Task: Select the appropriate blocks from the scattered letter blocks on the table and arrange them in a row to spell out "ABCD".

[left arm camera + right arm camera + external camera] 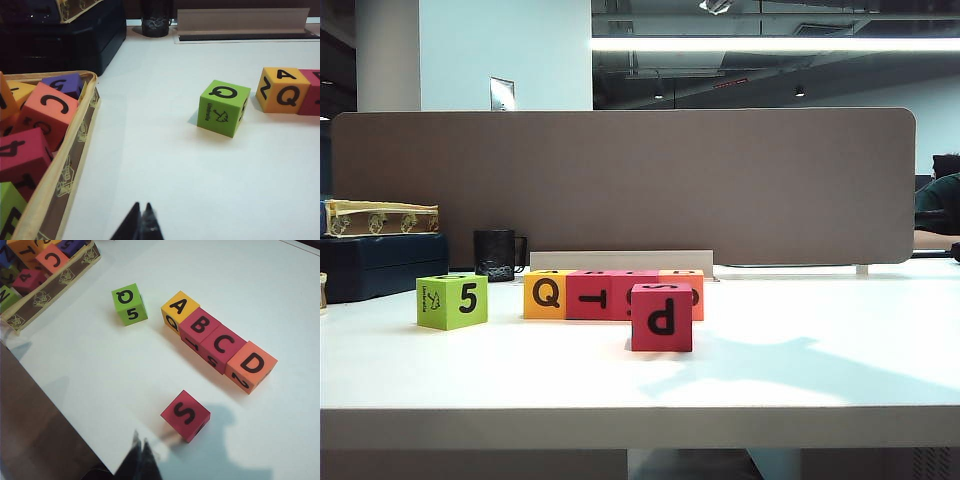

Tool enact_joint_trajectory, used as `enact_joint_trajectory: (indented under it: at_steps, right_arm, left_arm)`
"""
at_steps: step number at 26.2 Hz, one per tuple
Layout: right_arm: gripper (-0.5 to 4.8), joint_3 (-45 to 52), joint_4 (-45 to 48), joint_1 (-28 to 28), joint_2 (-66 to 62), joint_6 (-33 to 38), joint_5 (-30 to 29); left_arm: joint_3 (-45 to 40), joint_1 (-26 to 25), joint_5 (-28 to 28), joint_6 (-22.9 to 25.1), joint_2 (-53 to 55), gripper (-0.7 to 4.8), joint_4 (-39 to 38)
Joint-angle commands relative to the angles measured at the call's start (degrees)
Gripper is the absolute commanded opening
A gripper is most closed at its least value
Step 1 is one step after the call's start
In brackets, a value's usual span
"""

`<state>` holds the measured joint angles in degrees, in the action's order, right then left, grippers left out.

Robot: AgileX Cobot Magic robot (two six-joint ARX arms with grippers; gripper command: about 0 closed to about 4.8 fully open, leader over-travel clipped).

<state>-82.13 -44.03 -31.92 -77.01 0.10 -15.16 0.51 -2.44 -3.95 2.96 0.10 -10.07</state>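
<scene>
blocks sit in a touching row on the table, tops reading a, b, c, d: yellow, two pink, orange. we see the green cube left of the row, apart from it, and a lone pink cube nearer the front edge. our left gripper is clenched and empty, hovering well short of the green cube. our right gripper is clenched too, holding nothing, high above the table and well apart from the row.
</scene>
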Motion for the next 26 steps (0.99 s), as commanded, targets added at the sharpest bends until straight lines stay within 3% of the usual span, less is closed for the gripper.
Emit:
enact_joint_trajectory:
  at_steps: [1, 15, 26]
  right_arm:
    - [-0.01, -0.24, 0.59, -0.02, 0.15, -0.17, -0.17]
    - [-0.01, -0.24, 1.29, 0.0, 0.15, -2.47, 0.59]
    - [-0.01, 2.56, 14.16, 4.98, 8.46, -3.76, 3.67]
  left_arm:
    - [0.04, -0.09, -0.15, 0.0, 0.04, -0.05, -0.17]
    - [0.04, -0.09, -0.15, 0.0, 0.04, -0.05, -0.17]
    - [0.04, -0.09, -0.15, 0.0, 0.04, -0.05, -0.17]
